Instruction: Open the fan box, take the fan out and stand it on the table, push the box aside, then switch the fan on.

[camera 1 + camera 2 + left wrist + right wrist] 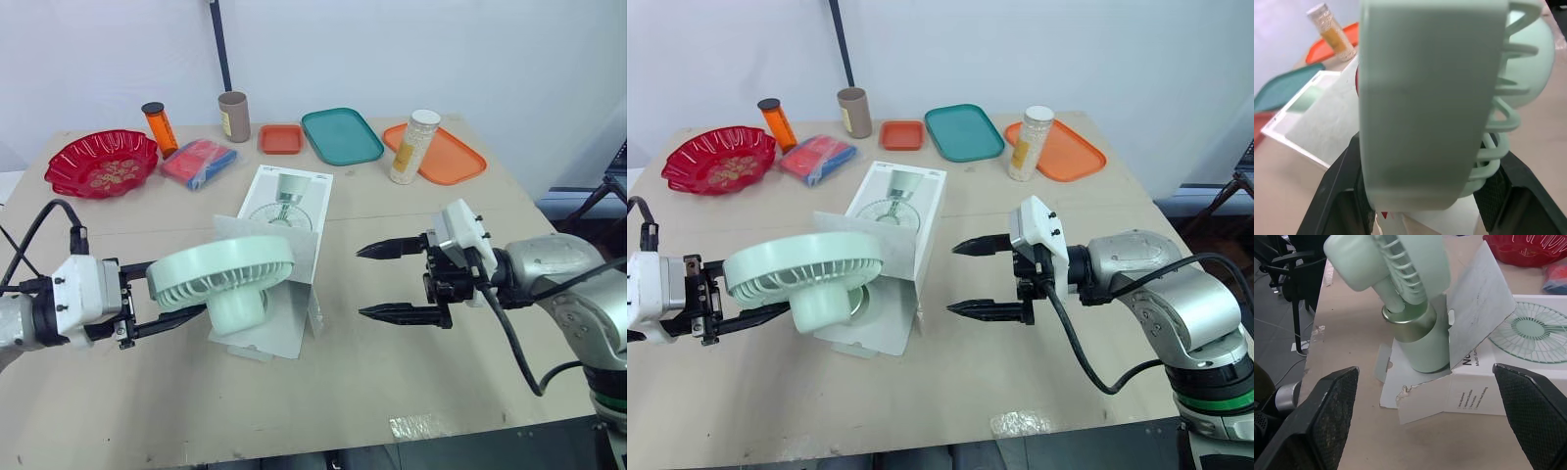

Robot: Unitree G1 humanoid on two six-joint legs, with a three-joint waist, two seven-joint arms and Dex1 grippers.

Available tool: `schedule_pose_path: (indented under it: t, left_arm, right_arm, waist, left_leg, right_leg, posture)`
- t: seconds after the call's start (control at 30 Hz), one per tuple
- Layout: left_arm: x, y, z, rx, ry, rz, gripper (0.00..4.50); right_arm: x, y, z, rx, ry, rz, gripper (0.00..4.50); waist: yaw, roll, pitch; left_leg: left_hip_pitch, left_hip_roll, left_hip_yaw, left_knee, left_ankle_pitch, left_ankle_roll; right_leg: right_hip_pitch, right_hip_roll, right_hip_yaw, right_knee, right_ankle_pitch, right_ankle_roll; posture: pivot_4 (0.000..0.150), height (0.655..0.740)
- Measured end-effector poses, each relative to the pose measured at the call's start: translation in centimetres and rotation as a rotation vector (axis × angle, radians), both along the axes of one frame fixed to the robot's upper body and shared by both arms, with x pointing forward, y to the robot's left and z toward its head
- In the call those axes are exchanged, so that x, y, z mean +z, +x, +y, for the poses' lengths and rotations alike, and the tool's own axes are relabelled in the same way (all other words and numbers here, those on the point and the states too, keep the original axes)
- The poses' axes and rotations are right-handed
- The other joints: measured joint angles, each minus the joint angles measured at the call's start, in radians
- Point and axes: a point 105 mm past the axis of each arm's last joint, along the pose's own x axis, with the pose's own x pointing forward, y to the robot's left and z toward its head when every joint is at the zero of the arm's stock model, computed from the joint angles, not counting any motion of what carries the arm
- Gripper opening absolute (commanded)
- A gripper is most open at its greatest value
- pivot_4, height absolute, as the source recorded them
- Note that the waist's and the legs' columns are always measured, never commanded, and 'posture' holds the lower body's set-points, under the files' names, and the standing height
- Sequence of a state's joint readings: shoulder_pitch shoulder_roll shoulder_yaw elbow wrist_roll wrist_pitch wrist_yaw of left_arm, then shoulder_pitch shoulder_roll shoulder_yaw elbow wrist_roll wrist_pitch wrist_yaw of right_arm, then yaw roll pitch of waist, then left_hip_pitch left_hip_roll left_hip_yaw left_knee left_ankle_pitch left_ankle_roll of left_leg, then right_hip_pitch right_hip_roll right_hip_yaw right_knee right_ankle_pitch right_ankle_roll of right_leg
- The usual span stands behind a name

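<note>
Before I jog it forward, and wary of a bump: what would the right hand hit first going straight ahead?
The right hand would most likely meet the open end of the fan box first, with the fan base close beside it; depth is unclear.

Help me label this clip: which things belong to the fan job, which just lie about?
Job: fan, fan box, left gripper gripping the fan, open right gripper.
Lying about: red bowl, orange bottle, brown tube, orange dish, teal tray, orange tray, jar, packet.
</note>
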State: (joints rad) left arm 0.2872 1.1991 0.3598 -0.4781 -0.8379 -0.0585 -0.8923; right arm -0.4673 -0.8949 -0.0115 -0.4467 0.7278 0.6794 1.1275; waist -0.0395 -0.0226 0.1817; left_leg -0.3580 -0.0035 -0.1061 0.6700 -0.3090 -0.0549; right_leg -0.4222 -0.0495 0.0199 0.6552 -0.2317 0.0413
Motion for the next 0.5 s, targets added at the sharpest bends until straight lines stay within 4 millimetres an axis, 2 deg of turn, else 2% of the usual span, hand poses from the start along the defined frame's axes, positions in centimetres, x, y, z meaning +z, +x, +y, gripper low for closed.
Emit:
schedule_pose_path:
  t: [0.23, 0.5]
  left_arm:
    - [0.7, -0.7, 0.7, 0.094, -0.062, 0.111, 2.10]
    - [2.8, -1.6, 1.5, 0.230, -0.128, 0.140, 2.10]
  right_arm:
    - [0.5, 0.1, 0.2, -0.002, 0.011, -0.009, 4.50]
    - [0.7, -0.2, 0.6, 0.008, 0.036, 0.021, 4.50]
  waist:
    - [0.000, 0.000, 0.000]
    - [0.001, 0.000, 0.000]
  left_leg:
    - [0.000, 0.000, 0.000, 0.000, 0.000, 0.000]
    - [0.000, 0.000, 0.000, 0.000, 0.000, 0.000]
  right_leg:
    - [0.000, 0.000, 0.000, 0.000, 0.000, 0.000]
    - [0.000, 0.000, 0.000, -0.001, 0.000, 0.000]
  posture:
    - [0.150, 0.7400]
    - [0.150, 0.7400]
